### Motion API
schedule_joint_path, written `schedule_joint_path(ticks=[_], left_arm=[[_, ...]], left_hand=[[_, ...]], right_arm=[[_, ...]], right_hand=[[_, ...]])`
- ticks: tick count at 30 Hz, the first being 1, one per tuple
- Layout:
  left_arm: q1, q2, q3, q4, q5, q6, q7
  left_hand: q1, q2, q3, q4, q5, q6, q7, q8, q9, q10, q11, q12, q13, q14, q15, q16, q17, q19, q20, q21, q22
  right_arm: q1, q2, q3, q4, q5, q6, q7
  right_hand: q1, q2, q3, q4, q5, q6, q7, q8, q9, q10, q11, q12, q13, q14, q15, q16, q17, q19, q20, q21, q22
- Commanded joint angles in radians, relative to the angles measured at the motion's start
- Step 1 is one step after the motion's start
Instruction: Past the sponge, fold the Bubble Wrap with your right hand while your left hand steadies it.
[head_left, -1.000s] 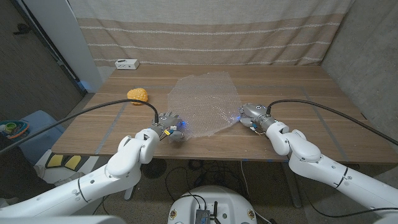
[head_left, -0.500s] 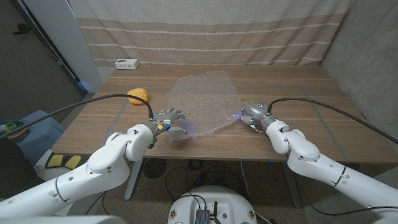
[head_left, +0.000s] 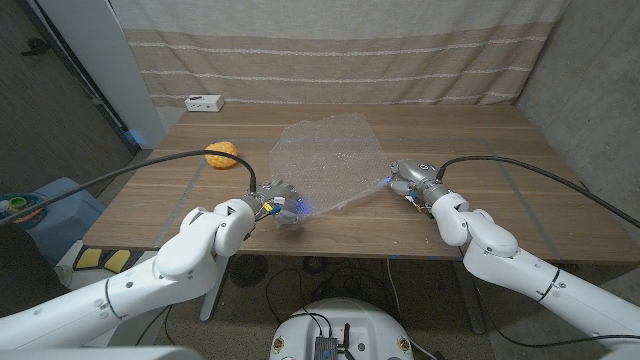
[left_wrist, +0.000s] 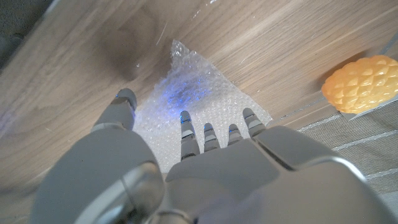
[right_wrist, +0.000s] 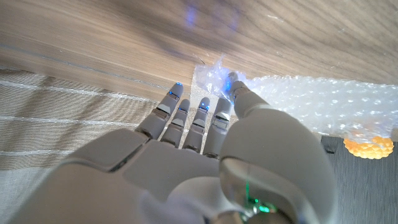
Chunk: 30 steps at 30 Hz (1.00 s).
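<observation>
On the near part of the table (head_left: 480, 140), the right hand (head_left: 408, 180) sits at the right corner of the wrap (head_left: 325, 160). Its fingers (right_wrist: 219, 118) are close together, and the thumb tip looks like it touches that corner. It may be pinching the corner, but I cannot tell for sure. That corner seems a little lifted off the wood. I think the hand is there to pull this side up and over, to make the fold.

Across the sheet, the left hand (head_left: 274, 203) is at the near left corner of the wrap. Its fingers (left_wrist: 205, 134) are spread out over the bubbles. It holds nothing. I think it is about to grip that corner so the sheet will not slide when the other side is lifted.

Between the two hands, the wrap lies mostly flat and open in the middle of the table. It is not folded yet.

Farther out, the sponge (head_left: 222, 154) is yellow and sits to the left of the wrap, apart from it. Behind it, near the far edge, is a small white box (head_left: 203, 102).
</observation>
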<state>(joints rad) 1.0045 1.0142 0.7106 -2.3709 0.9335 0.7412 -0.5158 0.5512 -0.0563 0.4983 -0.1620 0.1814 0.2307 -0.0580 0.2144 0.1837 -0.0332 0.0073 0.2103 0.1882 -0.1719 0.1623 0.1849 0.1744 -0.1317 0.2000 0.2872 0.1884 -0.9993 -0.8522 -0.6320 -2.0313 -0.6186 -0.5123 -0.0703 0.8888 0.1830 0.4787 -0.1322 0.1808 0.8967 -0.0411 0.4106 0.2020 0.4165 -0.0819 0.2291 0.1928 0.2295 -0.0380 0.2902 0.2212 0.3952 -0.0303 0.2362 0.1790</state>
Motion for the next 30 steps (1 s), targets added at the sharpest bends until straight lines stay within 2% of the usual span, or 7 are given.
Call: schedule_joint_path(ticks=[1,7,13,17,21,24,30], left_arm=[[-0.048,-0.08,0.073,0.051,0.211,-0.037,-0.21],[-0.038,-0.13,0.079,0.089,0.305,-0.061,-0.286],[0.028,-0.165,0.076,0.124,0.497,-0.067,-0.21],[0.073,-0.197,0.065,0.163,0.638,-0.085,-0.157],[0.112,-0.23,0.033,0.199,0.664,-0.097,-0.085],[0.158,-0.225,0.008,0.207,0.657,-0.104,0.063],[0.25,-0.219,-0.087,0.155,0.49,-0.114,0.32]], left_hand=[[0.017,-0.005,0.0,-0.005,0.006,0.001,0.001,-0.002,0.005,-0.014,-0.002,-0.003,0.005,-0.017,-0.001,-0.003,0.003,0.009,0.0,-0.006,0.003],[0.043,0.01,0.002,0.0,0.005,0.067,0.036,0.017,0.006,0.002,0.0,0.005,0.004,-0.014,0.0,0.001,0.003,0.019,-0.007,-0.009,0.004],[0.122,0.114,0.037,-0.001,0.005,0.213,0.03,0.037,0.005,0.098,-0.038,0.03,0.002,0.061,-0.039,0.016,-0.001,0.08,-0.018,-0.004,0.003],[0.145,0.131,0.029,0.0,0.004,0.08,0.014,-0.03,0.003,0.091,-0.037,0.015,0.002,0.088,-0.042,0.008,-0.002,0.108,-0.024,-0.005,0.002],[0.217,0.178,0.029,-0.009,0.01,0.403,0.047,0.054,0.008,0.244,-0.084,0.046,0.0,0.174,-0.094,0.012,-0.004,0.175,-0.039,0.0,0.003],[0.322,0.211,0.05,-0.018,0.018,0.663,0.017,0.115,0.023,0.38,-0.112,0.06,-0.001,0.288,-0.15,0.016,-0.007,0.259,-0.061,0.021,0.005],[0.367,0.203,0.046,-0.017,0.019,0.729,0.027,0.147,0.047,0.428,-0.126,0.061,0.0,0.357,-0.172,0.02,-0.004,0.294,-0.059,0.032,0.007]], right_arm=[[-0.012,-0.014,0.006,-0.014,0.036,-0.005,-0.045],[-0.014,-0.02,0.004,-0.018,0.042,-0.001,-0.056],[-0.024,-0.027,0.013,-0.026,0.052,0.0,-0.076],[-0.03,-0.032,0.017,-0.032,0.057,0.002,-0.085],[-0.036,-0.038,0.018,-0.041,0.053,-0.004,-0.091],[-0.042,-0.042,0.021,-0.049,0.051,-0.016,-0.094],[-0.055,-0.047,0.033,-0.063,0.059,-0.027,-0.105]], right_hand=[[0.014,0.004,-0.002,-0.001,0.007,0.012,0.0,0.004,0.005,0.008,0.0,-0.003,0.003,0.01,-0.111,0.01,0.003,0.009,0.0,0.003,0.003],[0.016,0.003,-0.003,-0.001,0.007,0.015,0.001,0.005,0.005,0.01,0.001,-0.004,0.003,0.011,-0.11,0.01,0.003,0.01,0.0,0.003,0.003],[0.018,0.003,-0.004,0.0,0.007,0.015,0.002,0.005,0.005,0.011,0.0,-0.005,0.003,0.012,-0.111,0.011,0.003,0.011,0.0,0.003,0.004],[0.019,0.003,-0.005,0.0,0.007,0.016,0.003,0.005,0.005,0.014,0.0,-0.005,0.003,0.014,-0.112,0.012,0.004,0.012,0.0,0.003,0.004],[0.02,0.003,-0.006,0.0,0.007,0.016,0.003,0.005,0.005,0.014,0.0,-0.006,0.003,0.013,-0.112,0.012,0.004,0.014,-0.001,0.003,0.004],[0.021,0.003,-0.007,0.001,0.007,0.016,0.003,0.005,0.006,0.015,0.0,-0.007,0.003,0.013,-0.114,0.012,0.004,0.015,-0.002,0.004,0.004],[0.022,0.002,-0.008,0.001,0.007,0.016,0.002,0.005,0.006,0.015,0.0,-0.008,0.003,0.014,-0.113,0.013,0.004,0.016,-0.002,0.004,0.004]])
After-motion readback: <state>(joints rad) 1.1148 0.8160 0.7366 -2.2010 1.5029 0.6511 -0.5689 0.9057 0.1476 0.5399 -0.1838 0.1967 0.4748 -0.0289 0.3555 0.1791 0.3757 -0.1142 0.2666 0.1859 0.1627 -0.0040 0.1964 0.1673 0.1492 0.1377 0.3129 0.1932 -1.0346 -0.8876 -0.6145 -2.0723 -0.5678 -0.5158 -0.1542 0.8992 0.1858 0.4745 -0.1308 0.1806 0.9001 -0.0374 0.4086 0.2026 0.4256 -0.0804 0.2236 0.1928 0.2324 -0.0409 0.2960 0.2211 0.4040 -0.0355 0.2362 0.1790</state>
